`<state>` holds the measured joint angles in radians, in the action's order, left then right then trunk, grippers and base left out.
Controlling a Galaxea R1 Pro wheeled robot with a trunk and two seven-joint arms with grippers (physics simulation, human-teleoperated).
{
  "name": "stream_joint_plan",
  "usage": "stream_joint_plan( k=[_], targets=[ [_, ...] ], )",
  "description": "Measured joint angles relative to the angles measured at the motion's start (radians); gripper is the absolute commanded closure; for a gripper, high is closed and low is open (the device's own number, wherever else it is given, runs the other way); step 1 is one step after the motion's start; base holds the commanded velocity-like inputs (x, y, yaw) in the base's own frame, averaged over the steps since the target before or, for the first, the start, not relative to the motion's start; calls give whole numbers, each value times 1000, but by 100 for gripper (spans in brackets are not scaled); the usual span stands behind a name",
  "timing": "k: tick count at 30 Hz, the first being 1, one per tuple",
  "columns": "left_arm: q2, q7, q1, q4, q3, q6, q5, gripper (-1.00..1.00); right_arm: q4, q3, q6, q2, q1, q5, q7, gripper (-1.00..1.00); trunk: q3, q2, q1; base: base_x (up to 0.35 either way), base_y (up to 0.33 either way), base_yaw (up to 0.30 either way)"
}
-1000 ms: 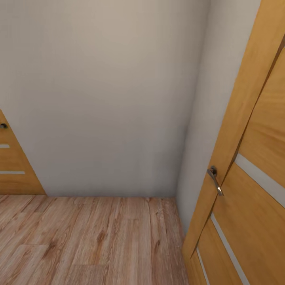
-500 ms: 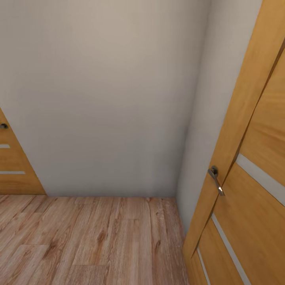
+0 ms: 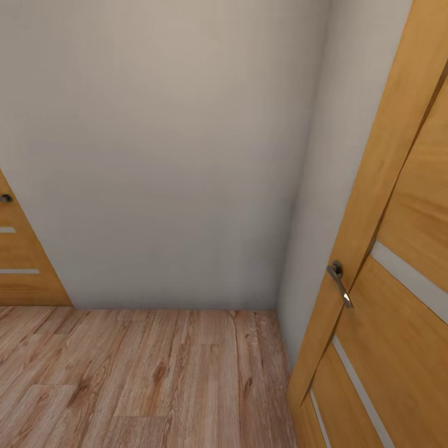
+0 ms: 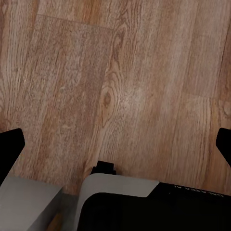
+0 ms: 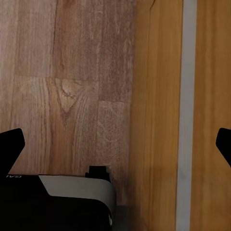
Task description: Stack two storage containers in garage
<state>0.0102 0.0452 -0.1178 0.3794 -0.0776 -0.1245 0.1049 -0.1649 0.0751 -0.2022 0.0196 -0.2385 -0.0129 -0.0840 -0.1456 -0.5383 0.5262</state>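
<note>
The two storage containers and the garage are out of view. In the left wrist view my left gripper [image 4: 115, 147] is open over bare light wood planks [image 4: 120, 72], its dark fingertips [image 4: 10, 144] far apart with nothing between them. My right gripper [image 5: 115, 147] is open too and holds nothing. It hangs over the same plank flooring [image 5: 62, 72], right beside a wooden door panel [image 5: 161, 115].
I face a corner of pale walls [image 3: 162, 155]. An orange-brown wooden door [image 3: 398, 298] with a metal handle [image 3: 339, 285] stands close at the right. Another such door [image 3: 18, 261] is at the far left. Wood plank flooring [image 3: 143, 373] lies between them. My grey and black base [image 4: 144, 204] shows below the grippers.
</note>
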Motion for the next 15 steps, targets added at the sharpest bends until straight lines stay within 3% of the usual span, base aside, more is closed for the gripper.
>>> stream_joint_plan(
  k=[15],
  targets=[
    [0, 0, 0, 0, 0, 0, 1, -100, 0, 0, 0, 0, 0, 0, 0, -100, 0, 0, 0, 0, 15, 0]
  ],
)
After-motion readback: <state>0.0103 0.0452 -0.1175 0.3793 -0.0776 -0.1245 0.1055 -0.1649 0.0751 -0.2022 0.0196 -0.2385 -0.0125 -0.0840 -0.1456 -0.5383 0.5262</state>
